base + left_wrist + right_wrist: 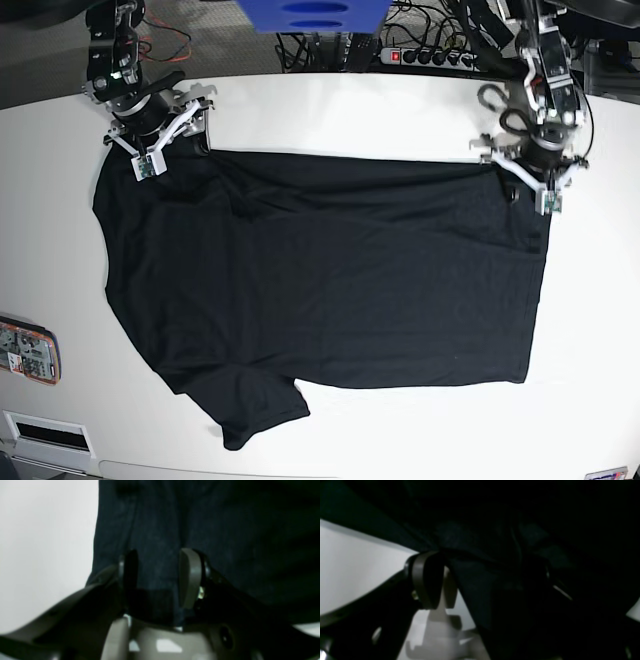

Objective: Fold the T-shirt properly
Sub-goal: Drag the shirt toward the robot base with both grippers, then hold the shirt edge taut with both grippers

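The black T-shirt (330, 280) lies spread flat on the white table (350, 110), with one short sleeve (262, 408) pointing to the near edge. My right gripper (172, 142) is at the shirt's far left corner. In the right wrist view it (482, 580) is open, fingers wide apart, with dark cloth (475, 587) between them. My left gripper (527, 188) is at the shirt's far right corner. In the left wrist view it (158, 572) is open over the cloth (225, 530), fabric showing between the fingers near the shirt's edge.
A small flat device (28, 350) lies at the table's left edge. A blue object (310, 12), a power strip (430, 55) and cables sit beyond the far edge. The table's near edge runs just below the sleeve.
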Controlling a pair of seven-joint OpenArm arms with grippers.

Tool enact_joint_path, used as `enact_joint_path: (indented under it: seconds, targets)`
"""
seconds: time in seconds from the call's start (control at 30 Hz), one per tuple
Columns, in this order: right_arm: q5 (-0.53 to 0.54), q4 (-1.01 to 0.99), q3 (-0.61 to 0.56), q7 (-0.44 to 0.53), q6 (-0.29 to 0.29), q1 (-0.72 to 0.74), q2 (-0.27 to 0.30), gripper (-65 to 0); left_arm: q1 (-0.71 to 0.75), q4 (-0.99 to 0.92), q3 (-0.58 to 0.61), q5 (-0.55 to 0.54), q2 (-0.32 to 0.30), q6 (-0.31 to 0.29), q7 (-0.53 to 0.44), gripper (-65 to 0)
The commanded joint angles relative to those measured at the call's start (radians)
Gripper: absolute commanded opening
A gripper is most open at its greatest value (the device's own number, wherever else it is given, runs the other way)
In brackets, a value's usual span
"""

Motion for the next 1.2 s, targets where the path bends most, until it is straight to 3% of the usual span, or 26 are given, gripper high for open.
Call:
enact_joint_path:
  seconds: [0.0,0.13,0.3,0.5,0.73,1.17]
  targets:
    - [0.001,0.007,0.005,-0.03,0.0,-0.014,0.008,-18.9,0.005,0.015,-0.01,0.008,-0.013,0.0,0.009,-38.6]
    - [0.001,0.008,0.019,-0.027,0.0,-0.051,0.023,-18.9,0.089,0.001,-0.082,-0.021,-0.007,0.001,-0.018,-38.6]
    - [0.001,0.016,0.028,-0.027,0.0,-0.076,0.026,-18.9,0.184,-0.038,-0.09,-0.107,-0.033,0.001,-0.109,-38.6]
    - [0.001,0.05,0.054,-0.025,0.0,-0.152,0.026,-18.9,0.264,-0.036,-0.142,-0.134,-0.041,0.003,-0.149,-38.6]
    - [0.001,0.074,0.086,-0.025,0.0,-0.192,0.026,-18.9,0.272,-0.034,-0.21,-0.13,-0.038,0.001,-0.147,-38.6]
    - [0.001,0.099,0.08,-0.036,0.0,-0.192,0.026,-18.9,0.256,0.062,-0.2,-0.127,-0.034,0.001,-0.141,-38.6]
